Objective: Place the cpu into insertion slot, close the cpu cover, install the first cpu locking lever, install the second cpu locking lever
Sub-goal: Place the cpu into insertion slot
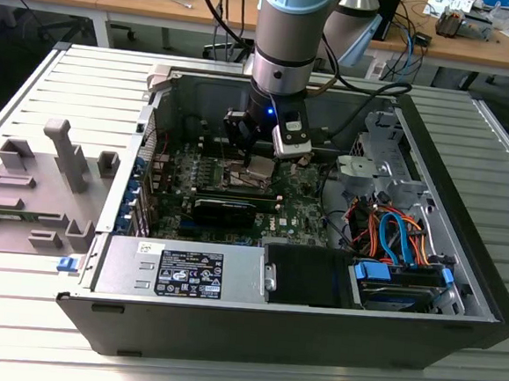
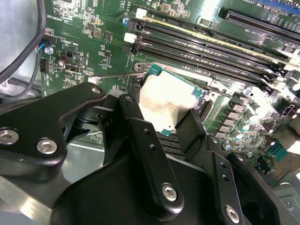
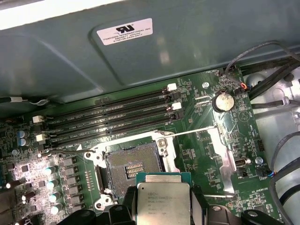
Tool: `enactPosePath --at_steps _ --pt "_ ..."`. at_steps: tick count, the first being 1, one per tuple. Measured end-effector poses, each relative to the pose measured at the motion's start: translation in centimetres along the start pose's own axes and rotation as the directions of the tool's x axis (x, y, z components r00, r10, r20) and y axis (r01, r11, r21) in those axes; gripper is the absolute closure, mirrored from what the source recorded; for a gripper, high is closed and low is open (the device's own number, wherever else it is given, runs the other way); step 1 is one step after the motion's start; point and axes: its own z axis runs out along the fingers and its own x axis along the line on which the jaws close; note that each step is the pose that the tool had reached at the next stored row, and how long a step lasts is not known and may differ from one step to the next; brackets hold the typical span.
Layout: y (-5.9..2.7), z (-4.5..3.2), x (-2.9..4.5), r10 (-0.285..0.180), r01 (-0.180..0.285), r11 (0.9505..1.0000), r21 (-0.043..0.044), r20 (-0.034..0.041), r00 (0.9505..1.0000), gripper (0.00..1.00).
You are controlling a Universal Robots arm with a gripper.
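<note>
end effector (image 3: 162,208) black fingers clamped on flat square cpu (image 3: 163,197). first wrist view: dark metal-rimmed insertion slot (image 3: 131,165), uncovered. second wrist view: cpu's silvery top looks smudged, matte.

Part of the cpu (image 3: 163,204) beyond the first wrist view's edge

A computer case (image 1: 461,260) is set on the surface (image 1: 16,313), with a fixture block (image 1: 35,182) placed beside it at the exterior view's left. A motherboard (image 1: 298,203) is laid inside, behind a power supply (image 1: 186,273) along the near wall. The cpu (image 3: 162,204) is held in the pincer (image 2: 161,117) above the edge of the insertion slot (image 3: 131,166). The cpu cover (image 3: 225,159) is swung open beside the slot, and memory slots (image 3: 108,117) are ranged beyond it.
</note>
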Motion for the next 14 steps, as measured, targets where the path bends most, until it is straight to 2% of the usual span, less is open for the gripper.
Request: enactPosePath --at_steps 14 --pt "0.0 0.0 0.0 0.011 -0.011 0.9999 -0.0002 0.0006 0.9999 0.45"
